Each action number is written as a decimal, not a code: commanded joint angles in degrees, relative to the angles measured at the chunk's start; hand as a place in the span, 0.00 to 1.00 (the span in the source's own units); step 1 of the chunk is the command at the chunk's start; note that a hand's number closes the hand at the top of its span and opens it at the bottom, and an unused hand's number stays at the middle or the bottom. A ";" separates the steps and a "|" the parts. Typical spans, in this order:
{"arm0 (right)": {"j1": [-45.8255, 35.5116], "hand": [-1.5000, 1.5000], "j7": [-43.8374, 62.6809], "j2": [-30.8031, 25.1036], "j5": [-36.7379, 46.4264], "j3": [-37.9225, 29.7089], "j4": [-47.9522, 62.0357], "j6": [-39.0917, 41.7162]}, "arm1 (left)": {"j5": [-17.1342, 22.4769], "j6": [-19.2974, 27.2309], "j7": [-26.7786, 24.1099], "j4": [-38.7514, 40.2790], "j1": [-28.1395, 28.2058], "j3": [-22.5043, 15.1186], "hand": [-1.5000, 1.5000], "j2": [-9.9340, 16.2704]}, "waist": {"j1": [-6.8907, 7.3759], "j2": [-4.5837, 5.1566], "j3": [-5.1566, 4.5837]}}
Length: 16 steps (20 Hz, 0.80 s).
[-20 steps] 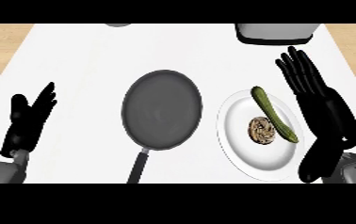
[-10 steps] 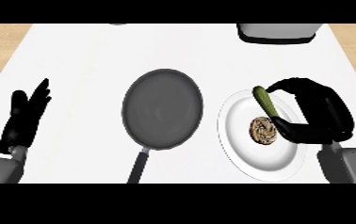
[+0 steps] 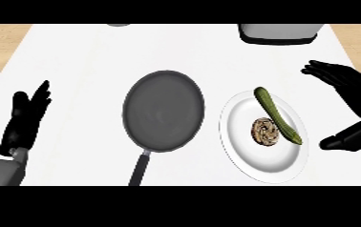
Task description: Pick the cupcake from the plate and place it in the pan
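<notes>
Lying beside cupcake (image 3: 266,131) on plate (image 3: 243,145): cucumber (image 3: 276,114).

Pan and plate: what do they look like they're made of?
The pan looks like dark grey metal with a matte, perhaps non-stick, finish: dull even sheen, with a black handle. The plate looks like white glazed ceramic, smooth and plain, though plastic can't be ruled out. It carries the cupcake and a green cucumber.

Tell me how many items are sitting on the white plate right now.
2: a cupcake near the middle of the plate, and a cucumber lying diagonally along its right side, beside the cupcake. Nothing looks hidden.
</notes>
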 commanded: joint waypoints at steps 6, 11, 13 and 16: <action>-6.46 0.00 4.45 -13.10 19.38 6.86 -11.12 0.78 | -1.58 1.00 1.27 -1.55 -0.10 0.39 0.50 0.45 | -0.01 -0.43 -0.12; -9.32 0.00 10.28 -15.63 27.00 11.72 -16.08 1.96 | -0.52 -1.02 -0.89 -0.14 1.90 1.61 0.50 -0.13 | 0.09 -0.31 -0.14; -10.53 0.00 10.44 -14.20 32.82 15.28 -16.47 0.56 | -2.48 1.38 2.39 -0.31 -1.22 0.29 0.50 -1.79 | 0.04 -0.08 -0.08; -11.99 0.00 15.97 -12.48 35.74 18.26 -19.76 1.82 | -3.16 0.92 0.50 -2.65 1.87 0.07 0.50 -2.17 | 0.30 -0.21 -0.10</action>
